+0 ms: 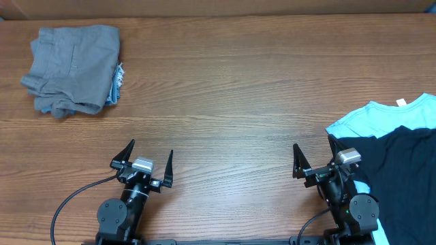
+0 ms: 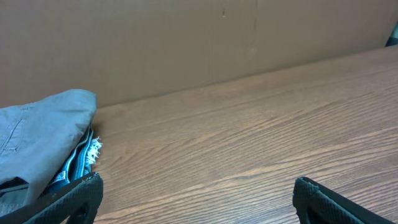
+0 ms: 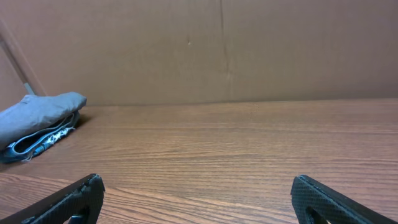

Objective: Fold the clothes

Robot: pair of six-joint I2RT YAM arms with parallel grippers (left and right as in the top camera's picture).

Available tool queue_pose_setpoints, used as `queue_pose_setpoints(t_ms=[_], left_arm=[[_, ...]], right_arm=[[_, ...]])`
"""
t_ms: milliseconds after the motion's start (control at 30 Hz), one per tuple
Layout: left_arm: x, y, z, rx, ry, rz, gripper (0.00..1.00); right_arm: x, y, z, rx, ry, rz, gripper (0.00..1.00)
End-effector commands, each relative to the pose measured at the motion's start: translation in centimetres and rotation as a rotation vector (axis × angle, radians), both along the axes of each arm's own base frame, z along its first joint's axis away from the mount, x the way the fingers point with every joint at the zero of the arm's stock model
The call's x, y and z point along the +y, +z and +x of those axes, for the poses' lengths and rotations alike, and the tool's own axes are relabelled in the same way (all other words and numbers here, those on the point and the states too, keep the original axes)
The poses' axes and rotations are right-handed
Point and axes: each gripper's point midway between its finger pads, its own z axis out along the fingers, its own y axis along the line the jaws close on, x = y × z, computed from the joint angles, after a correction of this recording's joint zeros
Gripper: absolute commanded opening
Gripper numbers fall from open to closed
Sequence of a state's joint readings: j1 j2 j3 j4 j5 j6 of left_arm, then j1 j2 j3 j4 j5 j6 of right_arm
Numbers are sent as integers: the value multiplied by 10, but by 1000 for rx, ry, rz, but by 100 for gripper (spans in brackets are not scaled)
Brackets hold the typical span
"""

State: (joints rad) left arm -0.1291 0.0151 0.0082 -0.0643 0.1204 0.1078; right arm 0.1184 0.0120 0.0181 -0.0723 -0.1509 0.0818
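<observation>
Left pincer (image 1: 151, 147) and right pincer (image 1: 313, 143) are held wide, empty. Grey folded garments (image 1: 71, 68) are stacked far left; black T-shirt (image 1: 398, 177) is laid over light blue T-shirt (image 1: 371, 119)

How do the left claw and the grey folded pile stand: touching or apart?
Apart. The overhead view shows a stretch of table between the open left claw and the grey folded pile.

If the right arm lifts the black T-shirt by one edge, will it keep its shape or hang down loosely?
It will probably hang loosely: the black T-shirt lies flat and spread out, like thin cloth. It also looks light for its area. It overlaps the light blue T-shirt, so pulling it may drag that one along.
</observation>
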Motion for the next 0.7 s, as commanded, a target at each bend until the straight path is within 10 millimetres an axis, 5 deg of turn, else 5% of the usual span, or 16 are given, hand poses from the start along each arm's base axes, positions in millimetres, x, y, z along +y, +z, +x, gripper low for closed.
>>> queue_pose_setpoints(t_ms=[0,433,567,667], left_arm=[[0,0,0,-3,-1,-4,100],[-5,2,-2,53,-16,-237,100],[-5,19,-3,36,-20,-366,100],[-5,52,-8,-29,-31,-374,100]], right_arm=[[0,-3,0,2,-2,-1,100],[4,0,-1,-10,26,2,100],[15,28,-9,-61,94,31,100],[19,59,-19,-117,129,34,100]])
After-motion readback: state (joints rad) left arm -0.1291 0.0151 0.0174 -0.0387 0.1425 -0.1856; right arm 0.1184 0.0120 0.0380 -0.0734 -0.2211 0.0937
